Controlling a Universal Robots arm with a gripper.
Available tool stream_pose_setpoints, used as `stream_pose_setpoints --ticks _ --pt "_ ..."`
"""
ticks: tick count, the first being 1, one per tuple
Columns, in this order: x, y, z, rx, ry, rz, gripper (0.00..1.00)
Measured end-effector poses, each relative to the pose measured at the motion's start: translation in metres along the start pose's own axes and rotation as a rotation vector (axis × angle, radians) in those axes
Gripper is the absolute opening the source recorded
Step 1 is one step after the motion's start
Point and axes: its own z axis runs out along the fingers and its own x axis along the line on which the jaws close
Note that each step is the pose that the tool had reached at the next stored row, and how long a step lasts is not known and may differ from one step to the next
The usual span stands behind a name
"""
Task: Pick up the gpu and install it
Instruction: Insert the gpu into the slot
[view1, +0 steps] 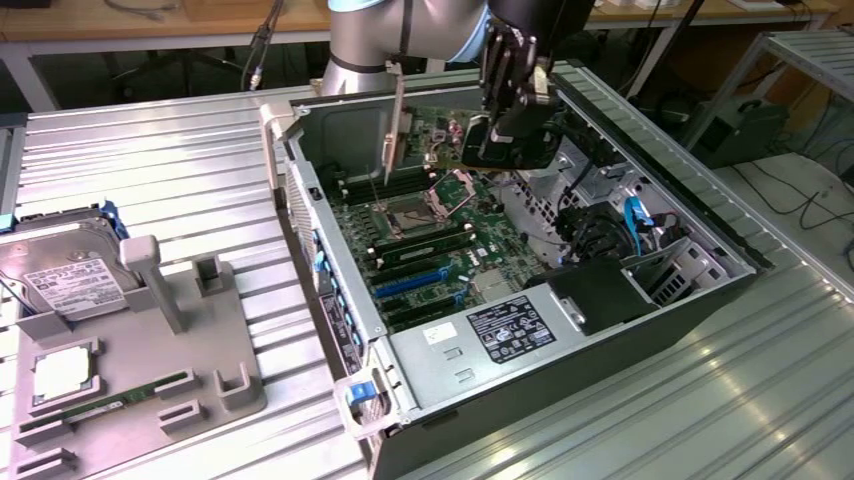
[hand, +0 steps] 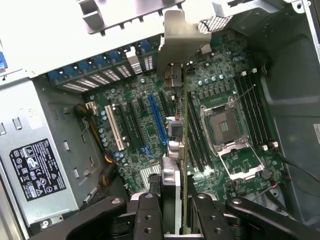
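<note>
Hard drive (view1: 67, 282) and memory stick (view1: 120, 403) sit in grey holder (view1: 200, 372).

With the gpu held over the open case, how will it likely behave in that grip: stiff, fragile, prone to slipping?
Probably stiff: the gpu runs straight from the gripper to its metal bracket, with no sag. Likely fragile, since the bare green board is exposed. Gripped near one end, it could pivot if bumped against the case.

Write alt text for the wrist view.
The gripper clamps the gpu edge-on, its silver bracket at the far end, over the motherboard inside an open computer case. A CPU socket lies beside it.
</note>
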Motion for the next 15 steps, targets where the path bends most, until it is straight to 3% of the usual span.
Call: stream_pose_setpoints --ticks 1,2,3,5,6,11,15 --pt "0.0000 0.0000 0.0000 -0.0010 -0.0034 -0.010 0.28" --pt "0.0000 -0.0001 0.0000 -0.0038 -0.0119 -0.019 0.28" --pt "0.0000 -0.0001 0.0000 -0.0076 -0.0240 -0.029 0.28" --pt "0.0000 -0.0002 0.0000 -0.0128 -0.0401 -0.049 0.28" --pt "0.0000 -0.0001 0.0002 -0.0137 -0.0421 -0.060 0.28" --pt "0.0000 -0.0003 0.0018 -0.0122 -0.0406 -0.157 0.28" --pt "0.0000 -0.0002 0.0042 0.0003 -0.0422 -0.209 0.28"
